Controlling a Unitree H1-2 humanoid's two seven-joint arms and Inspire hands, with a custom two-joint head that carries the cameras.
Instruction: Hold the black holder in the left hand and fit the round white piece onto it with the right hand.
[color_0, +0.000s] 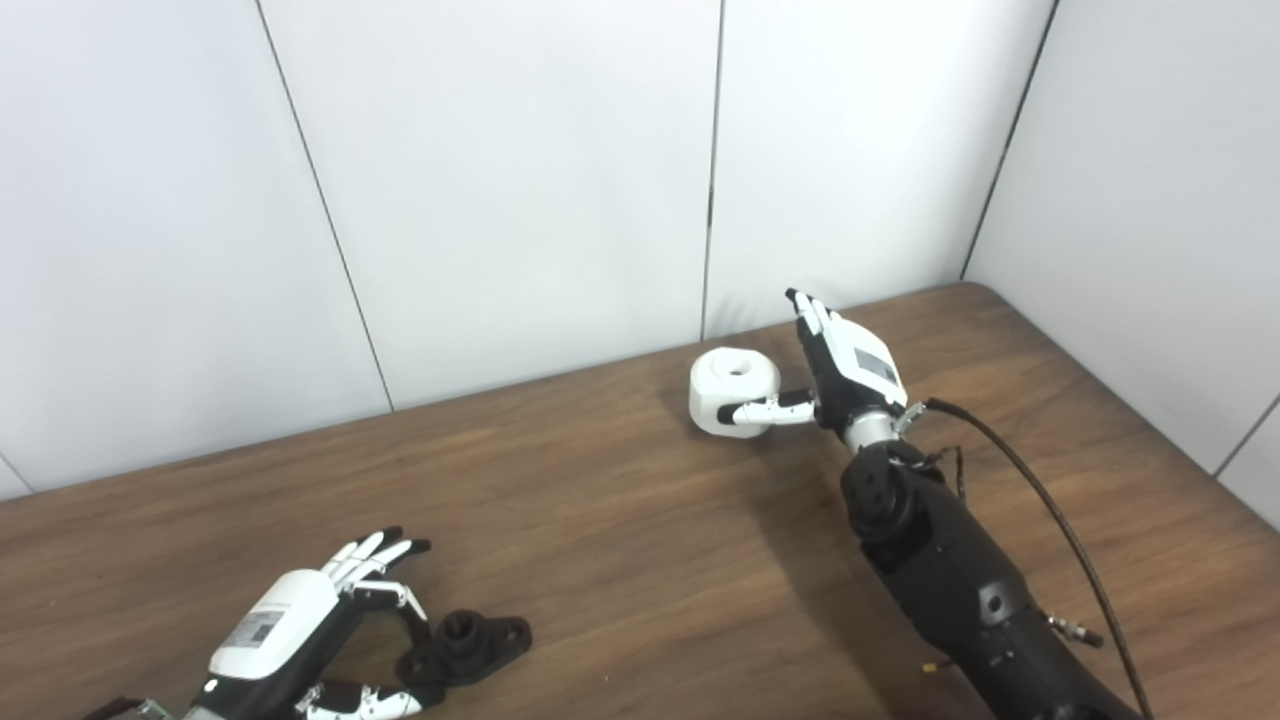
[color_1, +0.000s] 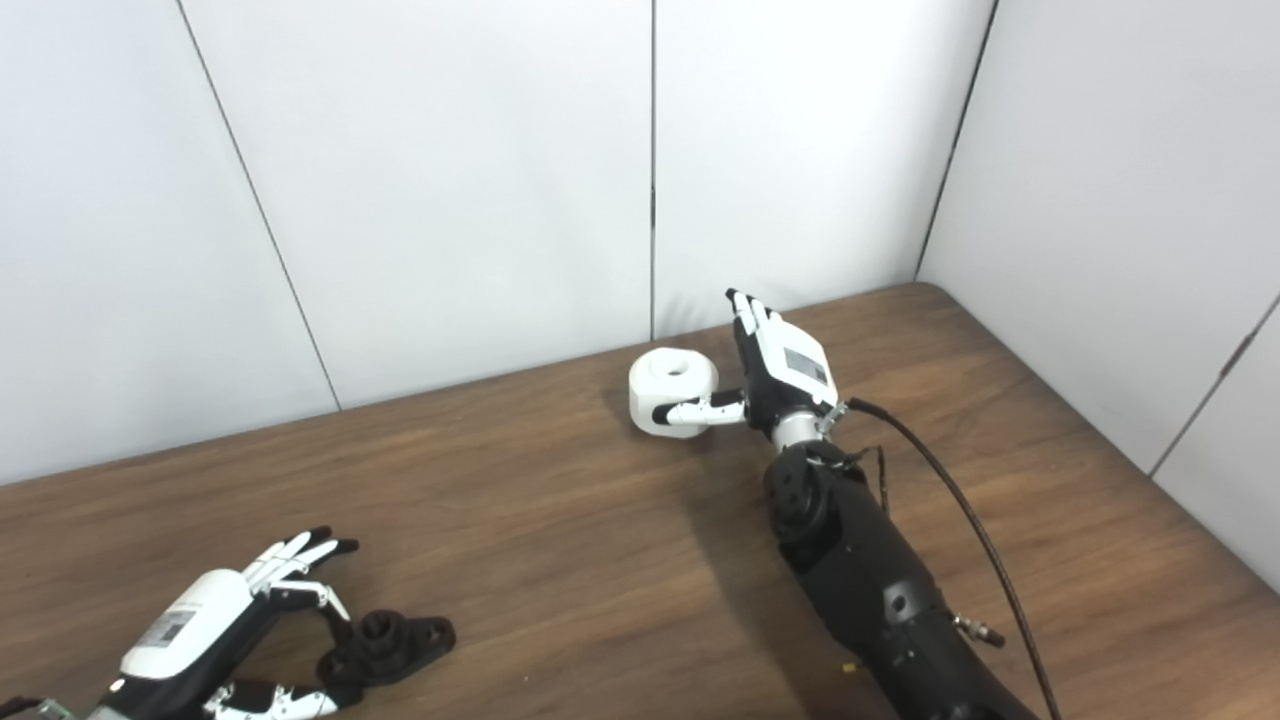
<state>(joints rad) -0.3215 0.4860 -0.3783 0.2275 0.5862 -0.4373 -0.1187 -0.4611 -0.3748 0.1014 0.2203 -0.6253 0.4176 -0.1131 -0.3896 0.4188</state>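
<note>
- Our right hand (color_0: 845, 365) stands upright on the far side of the table, fingers extended upward and close together, thumb stretched sideways so that it touches the near side of the round white plastic piece with a hole in its top (color_0: 733, 390). Nothing is enclosed yet; we judge this an open hand set against the piece, not a grasp.
- Our left hand (color_0: 300, 625) lies low at the near left edge, fingers spread forward and thumb curled beneath. Its finger and thumb tips reach to the small black holder with a raised socket and flat lugs (color_0: 468, 647), which rests on the table; we cannot tell whether the tips touch or pinch it, and the fingers have not closed round it.
- As to progress, we judge the task barely begun: both parts sit on the table, well apart, neither lifted, the white piece not fitted. Left to do: secure the holder in the left hand, grasp and raise the white piece, bring the two together, and seat the piece on the socket.
- The surface is a dark brown wood-grain table (color_0: 620, 560) with a rounded far right corner. A black cable (color_0: 1050, 510) runs along our right forearm.
- Around the table stand plain white wall panels (color_0: 500, 180) with thin dark seams, meeting in a corner at the right.
</note>
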